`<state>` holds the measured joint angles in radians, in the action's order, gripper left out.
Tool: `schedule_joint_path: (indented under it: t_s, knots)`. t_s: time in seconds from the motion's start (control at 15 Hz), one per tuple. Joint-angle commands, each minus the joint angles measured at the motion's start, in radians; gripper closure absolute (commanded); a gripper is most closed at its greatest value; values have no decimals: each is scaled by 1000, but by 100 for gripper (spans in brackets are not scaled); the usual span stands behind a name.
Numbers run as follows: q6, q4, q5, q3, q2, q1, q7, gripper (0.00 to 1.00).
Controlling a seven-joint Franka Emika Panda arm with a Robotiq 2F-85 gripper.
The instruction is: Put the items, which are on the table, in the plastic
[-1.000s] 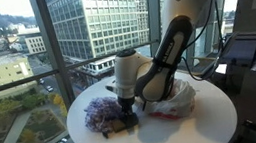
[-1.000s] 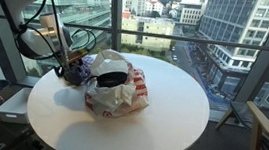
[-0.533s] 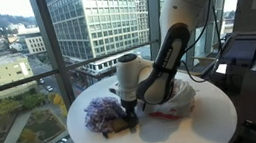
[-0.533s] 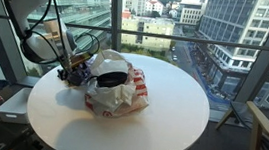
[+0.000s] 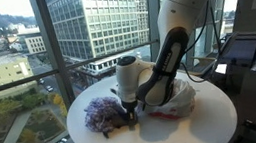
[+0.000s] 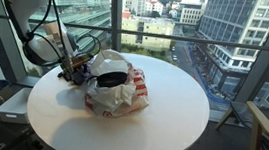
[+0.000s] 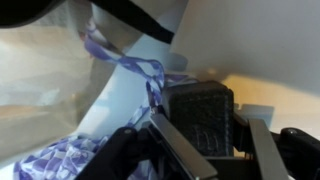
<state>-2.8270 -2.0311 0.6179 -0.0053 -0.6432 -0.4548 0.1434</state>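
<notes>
Barely anything has shifted over the last second: the arm (image 5: 171, 50) leans a touch lower over the same spot, and the cloth, bag and bowl lie where they lay.

Much is hidden. In an exterior view the gripper (image 5: 128, 110) stands down near the window-side edge of the table (image 5: 192, 133). Its tips are lost against the lilac cloth (image 5: 102, 114) and a dark brown piece (image 5: 121, 125) just beside it. The black forearm covers part of the plastic bag (image 5: 181, 102), and the bowl cannot be seen there at all. In an exterior view the black bowl (image 6: 111, 79) sits in the bag's mouth, its rim only partly showing above the wrinkled plastic, while the gripper is a small dark tangle behind cables.

The wrist view is blurred and very close. Two metal fingers (image 7: 176, 150) come up from the bottom edge with a dark ribbed block (image 7: 200, 118) between them, close against one finger with a gap on its other side. Whether the claw pinches that block or merely stands around it cannot be told, nor whether the block is the brown piece.

The bag lies with its long axis running from the cloth's side toward the table's middle, mouth turned upward. A twisted strand of the cloth slants down toward the fingers. The rest of the cloth is cut off at the wrist view's lower corner.
</notes>
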Motion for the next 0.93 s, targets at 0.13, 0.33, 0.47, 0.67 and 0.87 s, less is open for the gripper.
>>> schedule_joint_path:
  t_s: [0.13, 0.33, 0.47, 0.67, 0.87]
  knots:
    - [167, -56, 35, -58, 123, -77, -215, 68]
    - [320, -103, 12, -16, 223, -48, -280, 68]
    - [399, -135, -37, 33, 302, 1, -275, 68]
    - [358, -168, -115, 73, 408, 91, -245, 68]
    - [318, -143, -166, 64, 433, 167, -253, 68]
